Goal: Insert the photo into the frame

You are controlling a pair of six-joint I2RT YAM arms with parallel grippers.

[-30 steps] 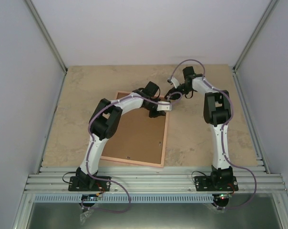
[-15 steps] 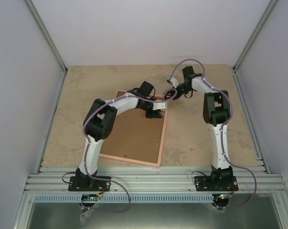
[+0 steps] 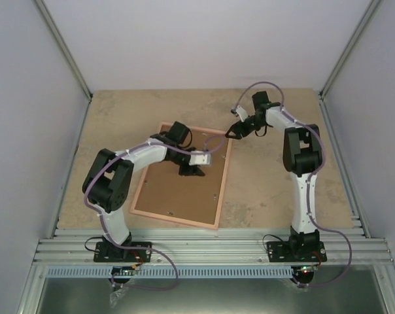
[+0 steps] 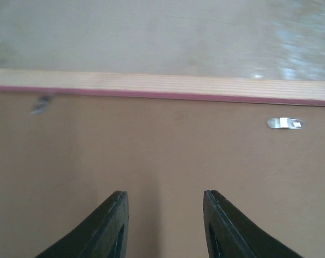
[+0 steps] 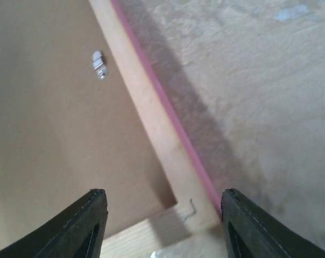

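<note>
Hovering left tool [image 4: 165, 198] over board [image 4: 152, 153], right tool [image 5: 165, 198] above frame [image 5: 152, 126]

Pale wood frame [image 4: 162, 86] edged pink, plain brown backing board [image 3: 178, 193], mottled beige table [image 3: 269, 190]

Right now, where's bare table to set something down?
Bare: table right of the frame up to the right arm, and the far strip behind the frame. Crowded: frame's far-right corner under the right gripper, backing board under the left gripper, left side under the left elbow.
</note>
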